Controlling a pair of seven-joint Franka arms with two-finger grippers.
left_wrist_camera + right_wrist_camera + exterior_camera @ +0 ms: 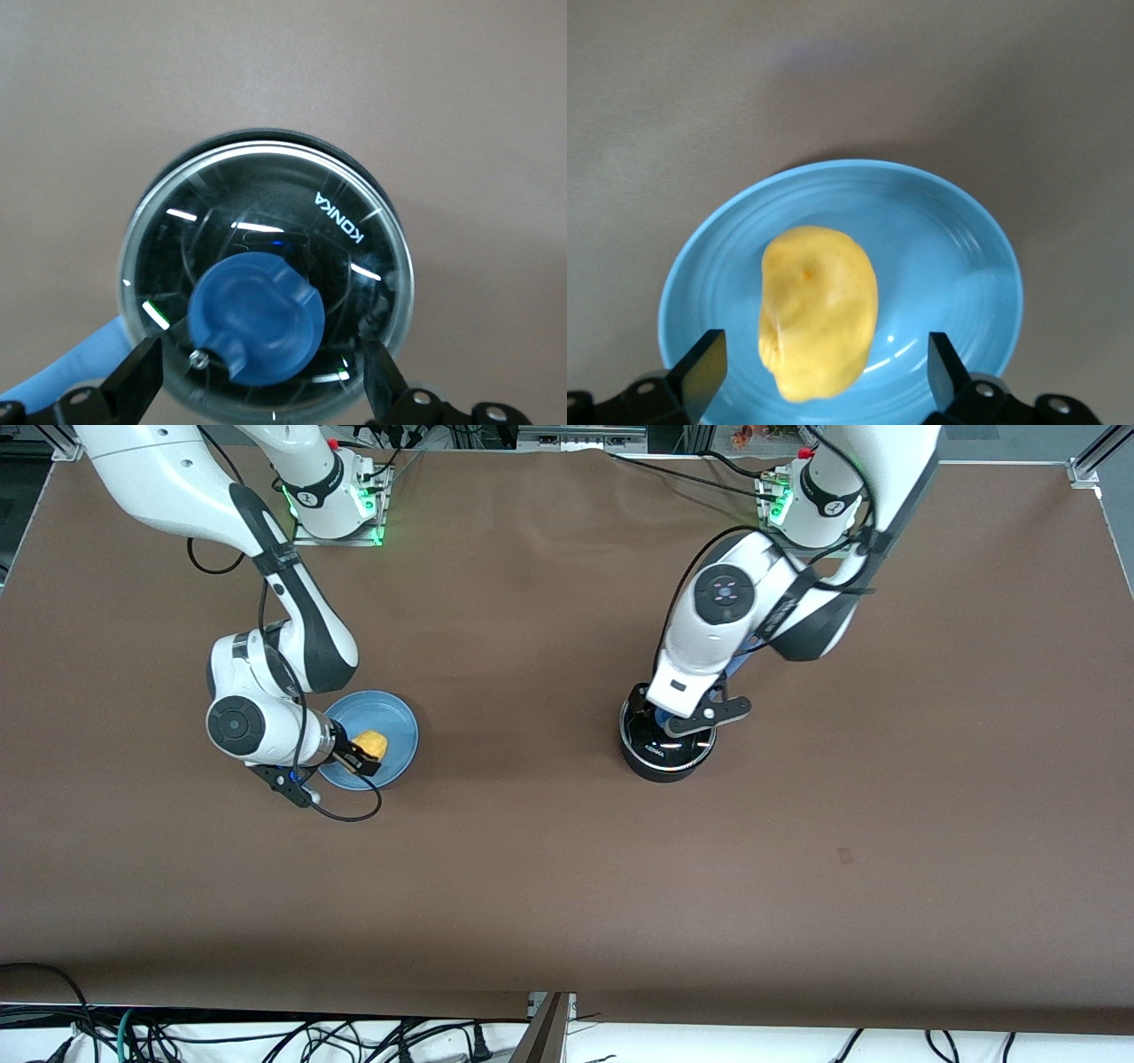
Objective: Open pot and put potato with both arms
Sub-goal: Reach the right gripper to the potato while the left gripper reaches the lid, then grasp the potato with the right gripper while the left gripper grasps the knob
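surface (549, 868): brown, carries pot (666, 755) and plate (399, 731)
left tool (257, 376): spread wide, holds nothing, straddles lid knob (257, 329)
right tool (824, 372): spread wide, holds nothing, straddles potato (818, 310), its long axis lies along the fingers

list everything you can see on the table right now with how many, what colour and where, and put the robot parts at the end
pot: one, black saucepan with a blue handle, on the table toward the left arm's end.
lid: one, clear glass with a blue knob, seated on the pot.
plate: one, light blue, on the table toward the right arm's end.
potato: one, yellow-orange, lying on the plate.
table: one, brown cover.
cables: several, black, along the table edge nearest the front camera.
left pincer: one, black, open, over the lid with a finger on each side of the knob.
right pincer: one, black, open, over the plate, straddling the potato.
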